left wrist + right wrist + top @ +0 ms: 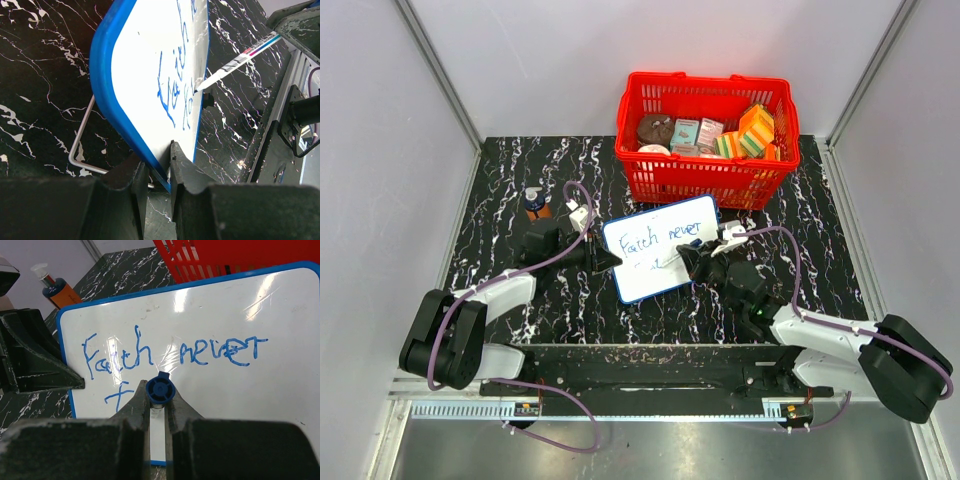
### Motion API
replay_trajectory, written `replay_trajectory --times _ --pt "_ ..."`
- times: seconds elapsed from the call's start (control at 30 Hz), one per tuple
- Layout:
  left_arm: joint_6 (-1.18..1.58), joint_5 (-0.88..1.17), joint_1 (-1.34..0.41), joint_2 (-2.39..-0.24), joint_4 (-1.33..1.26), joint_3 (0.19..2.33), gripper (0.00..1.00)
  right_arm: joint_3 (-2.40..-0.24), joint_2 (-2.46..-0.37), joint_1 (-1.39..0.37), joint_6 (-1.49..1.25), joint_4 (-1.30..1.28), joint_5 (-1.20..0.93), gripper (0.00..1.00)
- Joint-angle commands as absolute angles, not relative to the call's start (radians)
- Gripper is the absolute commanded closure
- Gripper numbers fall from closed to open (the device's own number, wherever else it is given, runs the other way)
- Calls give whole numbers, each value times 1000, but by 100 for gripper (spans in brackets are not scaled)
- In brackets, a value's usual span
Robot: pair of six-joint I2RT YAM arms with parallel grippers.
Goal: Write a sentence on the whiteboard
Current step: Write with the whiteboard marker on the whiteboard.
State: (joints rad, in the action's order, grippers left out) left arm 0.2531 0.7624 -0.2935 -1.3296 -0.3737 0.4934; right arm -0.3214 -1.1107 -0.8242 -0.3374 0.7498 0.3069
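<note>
Whiteboard (pixel 660 248) tilted at worktop (pixel 835 215) centre, sentence (pixel 170 352) reading "Faith never" plus a started second line, left gripper (pixel 157 165) clamped on its 9 o'clock edge, right gripper (pixel 159 401) clamped on marker (pixel 160 389), basket (pixel 705 180) crowding 12 o'clock, bottle (pixel 534 203) at 10 o'clock.

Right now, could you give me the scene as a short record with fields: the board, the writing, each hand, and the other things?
board: whiteboard, blue frame, propped on a wire stand, in front of the basket
writing: sentence, blue; "Faith never" on top, one "f" begun below
left hand: shut on the whiteboard's edge
right hand: shut on a marker, tip at the second line
others: basket is red, with packets in it; orange bottle at far left
</note>
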Motion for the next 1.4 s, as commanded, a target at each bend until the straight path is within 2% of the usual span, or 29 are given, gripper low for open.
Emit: replay_trajectory --times 0.0,0.43,0.97,1.37 --pt "109 649 -288 -1318 -371 505 100 -367 -1115 -816 -299 755 365 100" --pt "109 650 -288 -1319 -373 505 100 -367 -1035 -816 -292 787 324 100" --pt "109 652 -288 -1321 -374 505 100 -453 -1209 -816 -268 830 322 100" --pt "110 652 -288 -1321 -374 503 100 -416 -1039 -818 -256 761 365 100"
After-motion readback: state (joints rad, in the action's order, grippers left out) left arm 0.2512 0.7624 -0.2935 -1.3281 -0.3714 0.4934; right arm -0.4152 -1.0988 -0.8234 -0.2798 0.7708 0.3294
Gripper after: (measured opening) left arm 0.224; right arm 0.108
